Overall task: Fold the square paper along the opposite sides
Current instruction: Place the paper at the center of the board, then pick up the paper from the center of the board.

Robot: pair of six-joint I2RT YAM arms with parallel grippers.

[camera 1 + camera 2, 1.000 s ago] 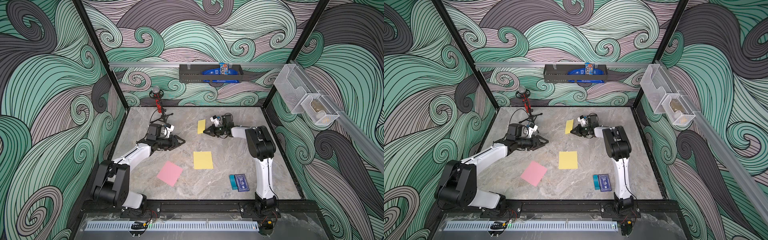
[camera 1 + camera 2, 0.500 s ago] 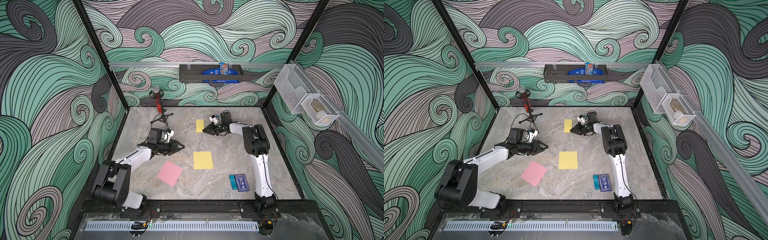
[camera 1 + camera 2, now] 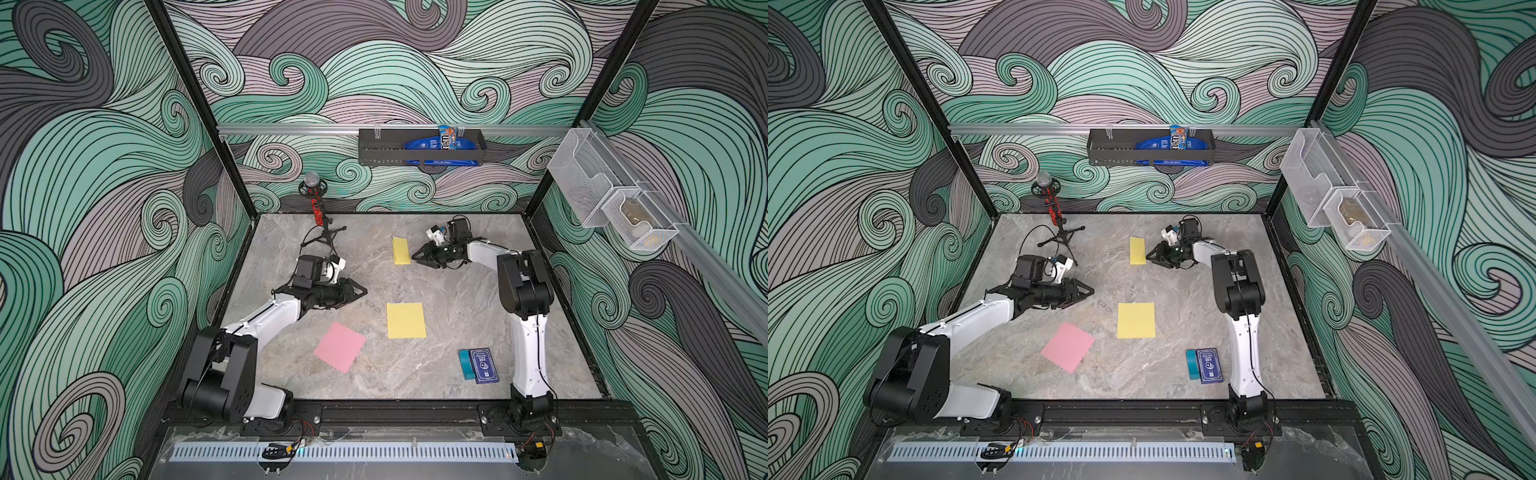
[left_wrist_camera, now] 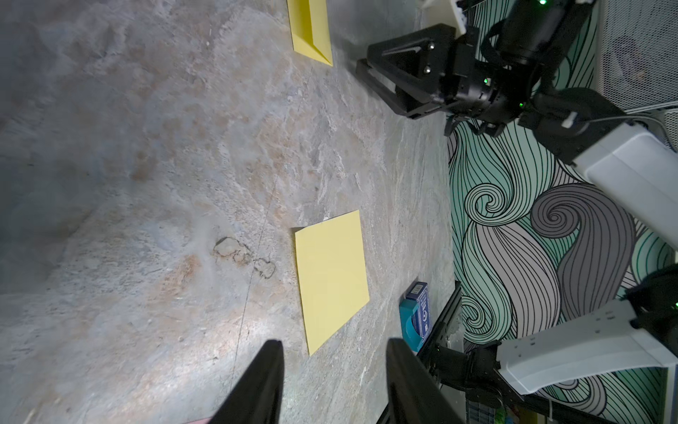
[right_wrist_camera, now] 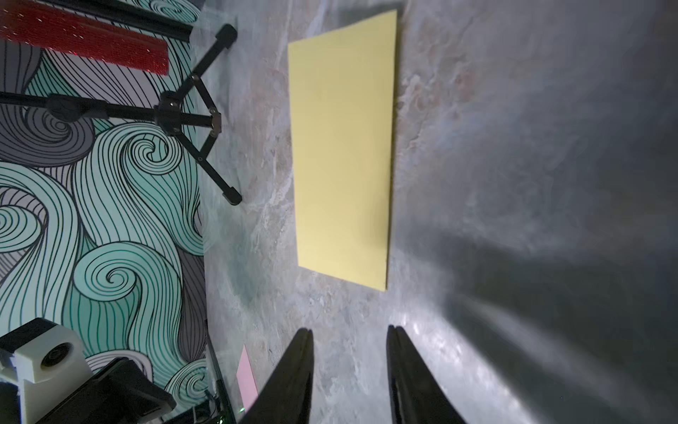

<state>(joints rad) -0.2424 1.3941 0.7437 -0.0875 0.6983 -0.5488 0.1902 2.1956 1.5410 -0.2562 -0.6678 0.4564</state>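
Note:
A yellow paper folded into a narrow rectangle [image 3: 401, 250] [image 3: 1137, 250] lies flat near the back of the table, also seen in the right wrist view [image 5: 343, 147]. My right gripper [image 3: 412, 255] [image 5: 349, 328] rests just beside its near edge, open and holding nothing. A flat yellow square paper [image 3: 406, 320] [image 4: 330, 279] lies mid-table and a pink square paper [image 3: 340, 347] [image 3: 1067, 347] lies nearer the front left. My left gripper [image 3: 365, 291] [image 4: 334, 341] hovers low, left of the yellow square, open and empty.
A microphone on a black tripod [image 3: 318, 208] stands at the back left. A blue card box [image 3: 482, 365] lies by the right arm's base. A black wall basket [image 3: 419, 146] and clear bins [image 3: 606, 199] hang on the walls.
The right gripper's jaws have parted from shut, staying next to the folded yellow paper. The left gripper has drifted a little toward the front of the table, still open.

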